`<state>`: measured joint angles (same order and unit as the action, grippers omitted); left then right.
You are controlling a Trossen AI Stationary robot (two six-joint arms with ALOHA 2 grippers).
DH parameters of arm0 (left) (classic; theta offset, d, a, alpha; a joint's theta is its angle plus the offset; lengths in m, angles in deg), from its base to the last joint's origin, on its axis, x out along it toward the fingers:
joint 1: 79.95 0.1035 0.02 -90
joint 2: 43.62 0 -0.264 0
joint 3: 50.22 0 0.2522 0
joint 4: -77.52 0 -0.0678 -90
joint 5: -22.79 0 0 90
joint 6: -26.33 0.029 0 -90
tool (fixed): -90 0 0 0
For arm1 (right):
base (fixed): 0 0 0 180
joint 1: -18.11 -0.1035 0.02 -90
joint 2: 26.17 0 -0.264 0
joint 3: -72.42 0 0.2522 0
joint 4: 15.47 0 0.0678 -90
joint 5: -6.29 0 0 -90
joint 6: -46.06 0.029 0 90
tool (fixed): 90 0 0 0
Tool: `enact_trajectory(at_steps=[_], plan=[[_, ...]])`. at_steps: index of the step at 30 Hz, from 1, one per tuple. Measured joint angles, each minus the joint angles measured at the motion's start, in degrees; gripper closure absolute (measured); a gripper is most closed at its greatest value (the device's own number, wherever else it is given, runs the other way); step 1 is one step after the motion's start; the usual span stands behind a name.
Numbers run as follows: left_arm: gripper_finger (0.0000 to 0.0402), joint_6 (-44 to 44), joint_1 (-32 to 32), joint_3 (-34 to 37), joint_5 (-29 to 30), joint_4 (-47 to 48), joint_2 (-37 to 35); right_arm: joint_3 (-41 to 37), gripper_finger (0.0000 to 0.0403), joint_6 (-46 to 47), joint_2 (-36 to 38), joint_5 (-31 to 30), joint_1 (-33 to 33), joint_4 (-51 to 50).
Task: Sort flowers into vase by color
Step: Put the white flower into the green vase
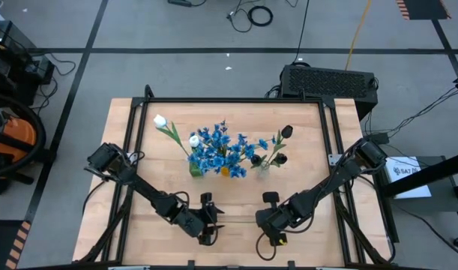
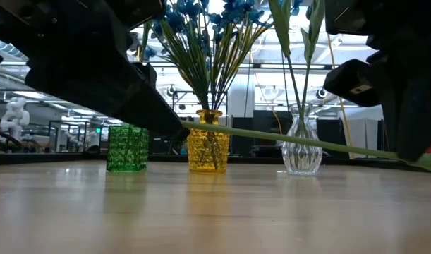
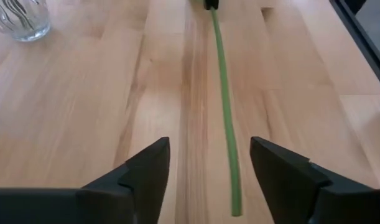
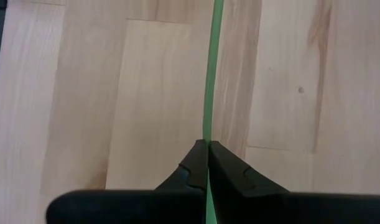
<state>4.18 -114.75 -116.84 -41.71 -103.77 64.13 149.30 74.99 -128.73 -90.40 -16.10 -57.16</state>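
A thin green flower stem (image 2: pixel 286 138) hangs nearly level above the near part of the table, between my two grippers; its bloom is out of view. My right gripper (image 4: pixel 207 146) (image 1: pixel 267 217) is shut on it. My left gripper (image 3: pixel 208 155) (image 1: pixel 208 220) is open, with its fingers on either side of the stem's free end (image 3: pixel 235 208), not touching it. Farther back stand a green vase (image 2: pixel 127 148) with two white tulips (image 1: pixel 160 120), a yellow vase (image 2: pixel 208 149) with blue flowers (image 1: pixel 221 146), and a clear vase (image 2: pixel 302 148) with dark buds (image 1: pixel 286 132). My right gripper pinches the stem (image 4: pixel 209 118) between its two shut fingers. The stem runs straight out ahead of the fingertips toward the table's left and my left gripper. It is lifted clear of the table and nearly level; how far from the bloom the hold sits cannot be seen.
The three vases stand in a row across the table's middle (image 1: pixel 229 169), behind both grippers. Bare wood (image 1: pixel 236 247) lies under and around the stem, up to the near edge. A black frame (image 1: pixel 330 150) runs along the table's sides.
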Motion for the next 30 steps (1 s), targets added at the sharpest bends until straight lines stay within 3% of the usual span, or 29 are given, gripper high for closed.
enact_trajectory(at_steps=[8, 20, 30], plan=[[0.0232, 0.0, -0.1, 0.0, 0.0, 2.1, 0.0, 0.0, 0.0402, 0.2, 0.0, -0.4, 0.1, 0.0], [0.0275, -0.4, -0.1, 0.0, 0.0, 0.9, 0.0, 0.0, 0.0402, 0.4, 0.0, -0.4, 1.2, -0.1], [0.0376, 0.0, -0.1, 0.0, -0.5, 1.6, 0.0, 0.0, 0.0402, 0.4, 0.0, -0.5, 1.3, 0.0]])
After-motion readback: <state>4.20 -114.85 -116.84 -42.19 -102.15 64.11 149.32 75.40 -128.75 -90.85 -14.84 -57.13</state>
